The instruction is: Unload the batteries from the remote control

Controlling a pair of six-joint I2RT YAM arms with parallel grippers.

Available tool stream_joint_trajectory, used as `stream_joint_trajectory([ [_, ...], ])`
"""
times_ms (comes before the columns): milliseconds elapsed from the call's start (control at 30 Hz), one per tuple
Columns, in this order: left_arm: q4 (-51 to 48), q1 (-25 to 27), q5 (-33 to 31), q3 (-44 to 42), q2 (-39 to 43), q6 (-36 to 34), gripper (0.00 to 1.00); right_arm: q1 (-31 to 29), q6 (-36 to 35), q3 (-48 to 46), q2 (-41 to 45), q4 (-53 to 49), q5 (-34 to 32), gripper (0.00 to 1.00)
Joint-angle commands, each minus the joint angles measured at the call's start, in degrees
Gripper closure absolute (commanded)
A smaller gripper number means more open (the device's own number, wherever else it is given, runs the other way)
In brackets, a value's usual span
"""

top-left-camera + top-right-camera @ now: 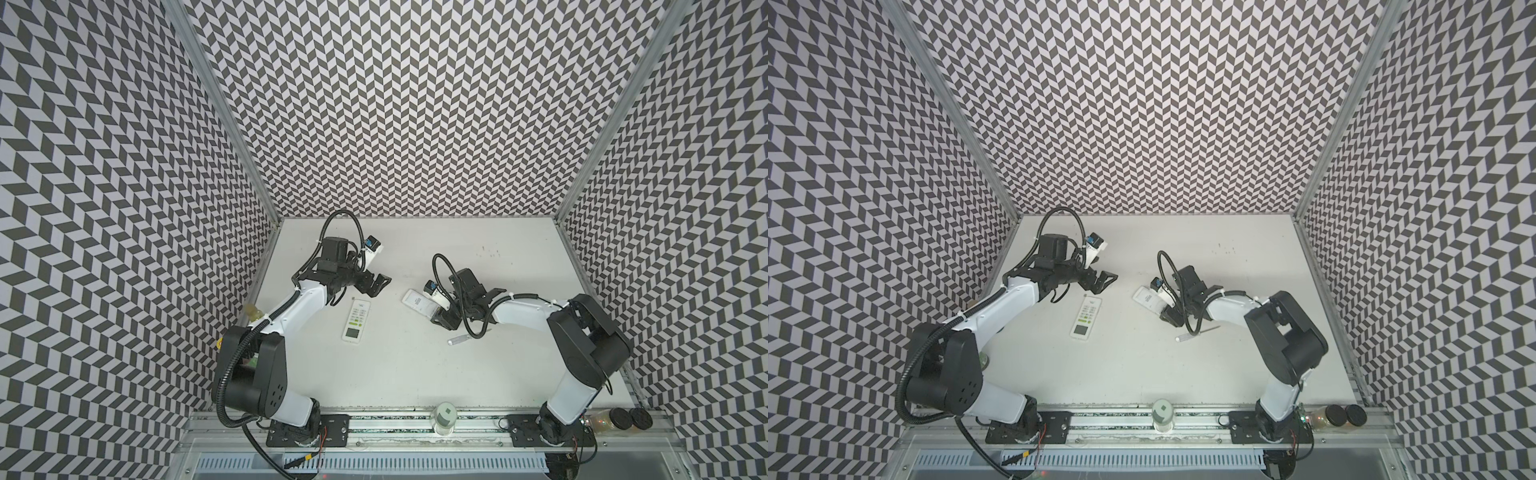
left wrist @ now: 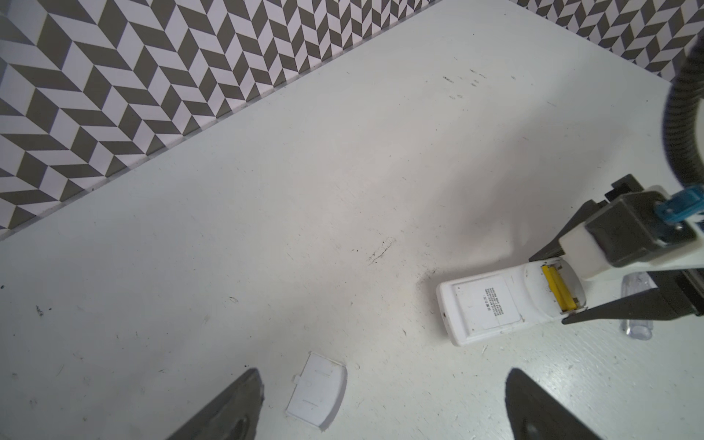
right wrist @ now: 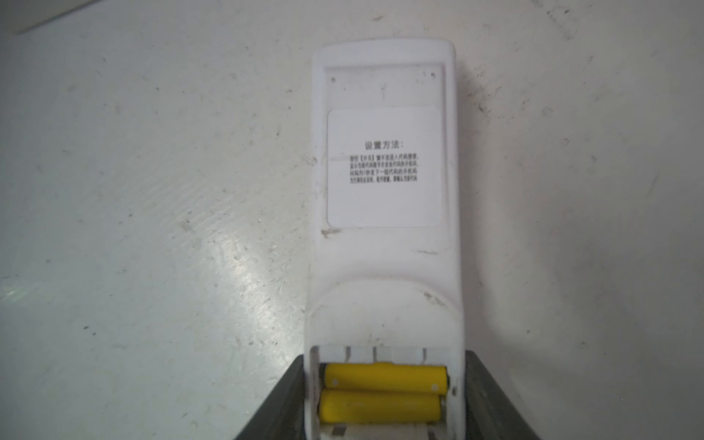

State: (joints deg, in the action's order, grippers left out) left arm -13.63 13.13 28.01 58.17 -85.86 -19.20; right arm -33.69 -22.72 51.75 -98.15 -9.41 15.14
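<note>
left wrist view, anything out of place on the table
Yes: a white battery cover lies loose on the table, apart from the face-down remote, whose compartment stands open with two yellow batteries inside. That fits unloading in progress, not damage.

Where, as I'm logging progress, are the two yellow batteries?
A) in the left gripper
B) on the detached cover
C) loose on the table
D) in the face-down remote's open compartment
D: the right wrist view shows both batteries lying side by side in the open compartment of the remote.
</note>
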Motion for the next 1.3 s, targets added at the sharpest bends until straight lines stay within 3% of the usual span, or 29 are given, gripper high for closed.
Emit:
stream_joint_trajectory([
  [0,0.6,-0.3,2.4,0.9,0.4,3.6,0.02,-0.3,-0.9,-1.0,3.9,5.7,-0.3,0.53],
  [300,1.3,-0.7,5.5,-0.5,1.5,4.8,0.02,-0.5,-0.9,-4.0,7.7,10.8,0.5,0.54],
  [700,6.2,-1.0,17.1,-2.3,-0.7,21.4,0.1,-2.7,-1.6,-6.6,10.9,17.1,-0.2,0.54],
  [1267,10.3,1.4,26.2,-2.9,-5.1,30.0,0.17,-5.2,-3.4,-10.5,13.7,21.9,-1.3,0.54],
])
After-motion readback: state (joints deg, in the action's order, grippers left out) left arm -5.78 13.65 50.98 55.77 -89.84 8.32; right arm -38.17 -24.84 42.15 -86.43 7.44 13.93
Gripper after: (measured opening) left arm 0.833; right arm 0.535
